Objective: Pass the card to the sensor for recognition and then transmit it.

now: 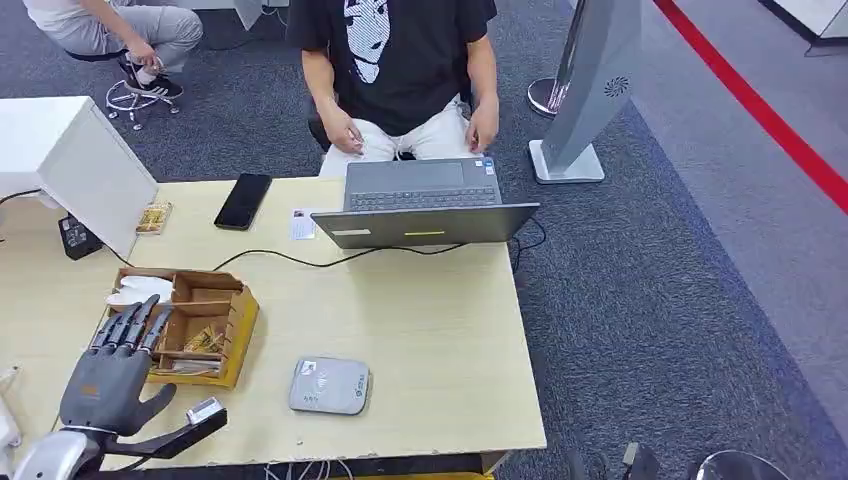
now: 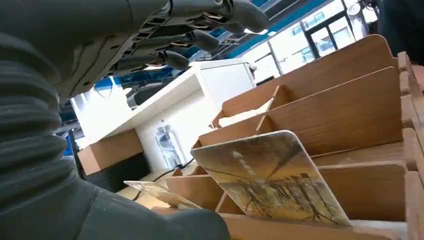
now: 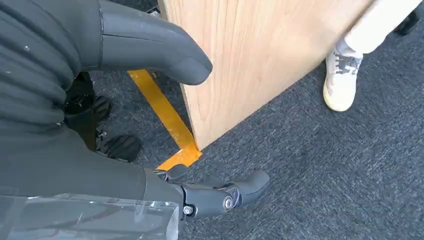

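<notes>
The left robot hand [image 1: 112, 370] hovers over the near-left part of the counter [image 1: 430, 320], fingers stretched out and apart above the wooden card organizer [image 1: 232, 325], holding nothing. In the left wrist view its fingers [image 2: 190, 37] reach out above the organizer's dividers, clear of the card [image 2: 272, 180] that leans tilted in a near compartment, a yellowish printed picture on its face. A second card [image 2: 157, 192] lies tilted in a compartment beside it. The grey card sensor [image 1: 329, 385] lies flat near the counter's front edge, to the right of the organizer and apart from it.

The right robot hand [image 3: 150, 55] hangs beside the counter's wooden side panel [image 3: 250, 60], over dark carpet with a strip of yellow tape [image 3: 165, 115]; thumb and fingers are spread with nothing in them.

Across the counter a person [image 1: 400, 70] sits behind an open laptop [image 1: 425, 205], with a black phone [image 1: 243, 200] lying left of it.
</notes>
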`<state>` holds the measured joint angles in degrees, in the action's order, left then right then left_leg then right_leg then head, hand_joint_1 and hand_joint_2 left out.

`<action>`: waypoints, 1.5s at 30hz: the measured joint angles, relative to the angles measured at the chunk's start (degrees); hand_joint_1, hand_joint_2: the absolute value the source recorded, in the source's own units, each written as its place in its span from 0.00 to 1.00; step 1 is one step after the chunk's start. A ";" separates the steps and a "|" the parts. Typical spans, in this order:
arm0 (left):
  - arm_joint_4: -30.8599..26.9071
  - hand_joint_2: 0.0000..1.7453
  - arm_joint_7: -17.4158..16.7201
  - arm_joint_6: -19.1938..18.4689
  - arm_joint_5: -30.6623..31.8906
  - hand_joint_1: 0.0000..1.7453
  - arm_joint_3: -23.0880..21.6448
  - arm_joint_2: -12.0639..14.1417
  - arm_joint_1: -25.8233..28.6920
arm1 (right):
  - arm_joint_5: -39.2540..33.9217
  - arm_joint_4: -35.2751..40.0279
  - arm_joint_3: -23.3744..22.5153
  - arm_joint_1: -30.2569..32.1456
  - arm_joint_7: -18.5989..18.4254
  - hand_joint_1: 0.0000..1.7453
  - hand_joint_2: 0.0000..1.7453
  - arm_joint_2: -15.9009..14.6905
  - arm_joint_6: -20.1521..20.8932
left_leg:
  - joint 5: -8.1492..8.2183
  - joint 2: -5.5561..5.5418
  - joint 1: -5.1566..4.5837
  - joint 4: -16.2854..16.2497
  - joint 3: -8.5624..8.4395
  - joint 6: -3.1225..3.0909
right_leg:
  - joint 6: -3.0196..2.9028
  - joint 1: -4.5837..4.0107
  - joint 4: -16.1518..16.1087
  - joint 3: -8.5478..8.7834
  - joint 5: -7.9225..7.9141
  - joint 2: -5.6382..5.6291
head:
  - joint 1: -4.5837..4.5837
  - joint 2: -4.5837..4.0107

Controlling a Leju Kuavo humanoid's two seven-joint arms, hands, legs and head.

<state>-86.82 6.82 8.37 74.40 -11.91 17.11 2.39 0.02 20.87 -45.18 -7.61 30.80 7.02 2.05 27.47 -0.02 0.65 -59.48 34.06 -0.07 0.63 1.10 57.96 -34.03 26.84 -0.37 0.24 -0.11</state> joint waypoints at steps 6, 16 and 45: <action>0.24 1.00 0.00 0.00 0.11 0.00 -0.09 -0.55 -0.01 | 0.07 0.00 0.00 -0.01 0.00 0.00 1.00 0.00 0.18 | 0.00 0.00 0.00 0.00 0.00 0.00 | 0.00 0.00 0.00 0.00 0.00 0.00 | -0.02 0.00; 0.26 1.00 -0.22 0.33 0.90 0.00 -1.46 -0.72 -0.02 | 0.00 0.00 -0.02 -0.01 -0.02 0.00 1.00 0.00 0.90 | 0.00 0.00 0.00 0.00 0.00 0.00 | 0.00 0.00 0.00 0.00 0.00 0.00 | -0.02 0.00; 3.58 1.00 -0.30 0.31 0.94 1.00 -1.57 -0.41 0.08 | 0.35 0.24 -0.15 -0.04 0.09 0.00 1.00 0.28 0.29 | 0.00 0.00 0.00 0.00 0.00 0.00 | 0.00 0.00 0.00 0.00 0.00 0.00 | 0.00 0.00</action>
<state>-83.23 6.51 8.68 75.34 -13.48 16.70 2.47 0.37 21.11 -45.33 -7.66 30.88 7.30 2.34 27.47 -0.02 0.65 -59.48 34.06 -0.07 0.63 1.10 57.96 -34.02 26.84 -0.37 0.24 -0.11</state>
